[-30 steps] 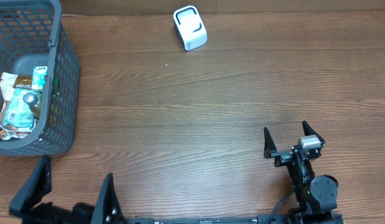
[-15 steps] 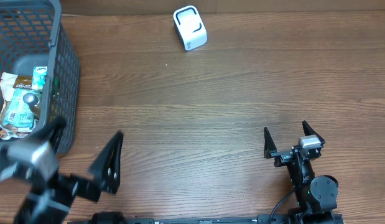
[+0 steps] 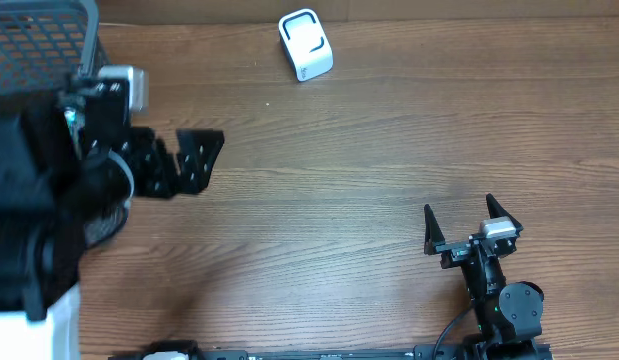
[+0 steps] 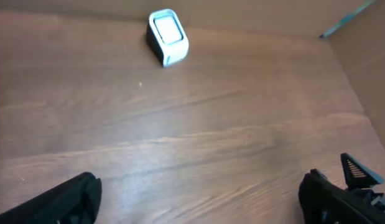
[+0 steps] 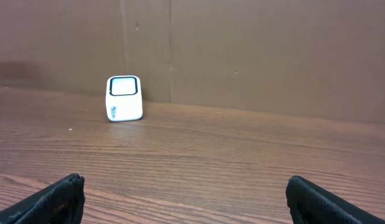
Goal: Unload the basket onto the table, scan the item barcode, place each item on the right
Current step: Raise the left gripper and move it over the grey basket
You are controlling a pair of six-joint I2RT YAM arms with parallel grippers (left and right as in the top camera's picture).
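The white barcode scanner (image 3: 305, 45) stands at the table's far edge and also shows as the scanner (image 4: 167, 45) and the scanner (image 5: 124, 98) in the wrist views. My left gripper (image 3: 175, 164) hangs open high over the table's left side, just right of the grey mesh basket (image 3: 39, 35), nothing between its fingers (image 4: 68, 202). The left arm covers most of the basket, so the item is hidden. My right gripper (image 3: 467, 226) rests open and empty near the front right; in its own view the gripper (image 5: 186, 199) faces the scanner.
Brown cardboard walls (image 5: 254, 56) close off the back and right of the wooden table (image 3: 369, 150). The left arm's body (image 3: 34, 230) fills the left side of the overhead view.
My left arm has moved from the front edge and swung down and back toward the basket, now covering the packets that showed in it. The right arm has not moved.
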